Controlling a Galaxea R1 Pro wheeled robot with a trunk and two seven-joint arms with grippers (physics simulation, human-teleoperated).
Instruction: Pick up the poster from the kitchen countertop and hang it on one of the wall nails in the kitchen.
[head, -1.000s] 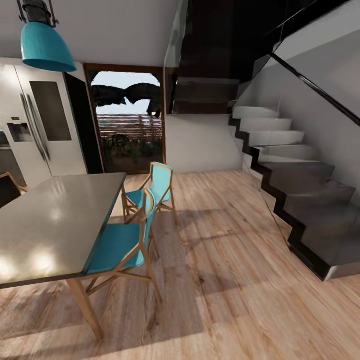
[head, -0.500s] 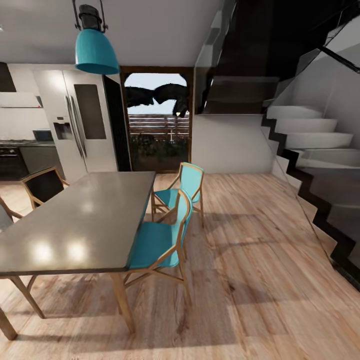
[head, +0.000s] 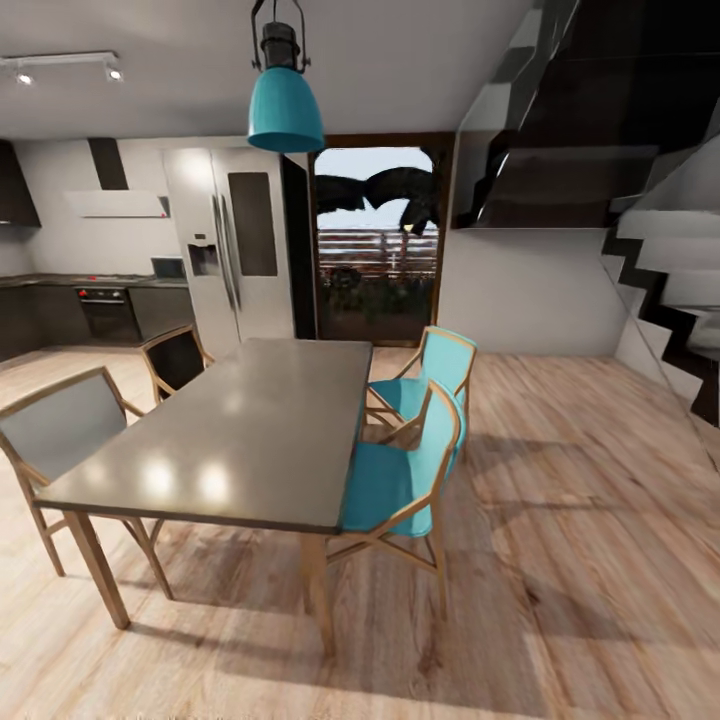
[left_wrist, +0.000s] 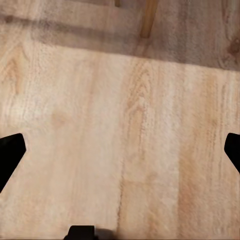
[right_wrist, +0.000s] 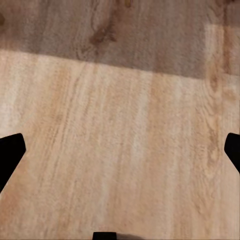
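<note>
The poster is out of view and no wall nail can be made out. In the head view, the kitchen countertop (head: 50, 281) runs as a dark slab over dark cabinets at the far left, beyond the dining table. My left gripper (left_wrist: 120, 150) is open over bare wooden floor, its black fingertips (left_wrist: 10, 155) spread wide with nothing between them. My right gripper (right_wrist: 120, 152) is open the same way above the floor, with nothing between its fingertips (right_wrist: 11, 150).
A grey dining table (head: 240, 430) stands ahead at the left, with two teal chairs (head: 400, 480) on its right side and a dark chair and a light grey one on its left. Behind it are a fridge (head: 235, 250), an oven (head: 108, 312) and a glass door (head: 375, 240). Stairs (head: 670, 290) rise at the right.
The camera has swung left: table and chairs slid rightward in the picture, the stairs moved to the right edge, and the kitchen counter, oven and hood came into view.
</note>
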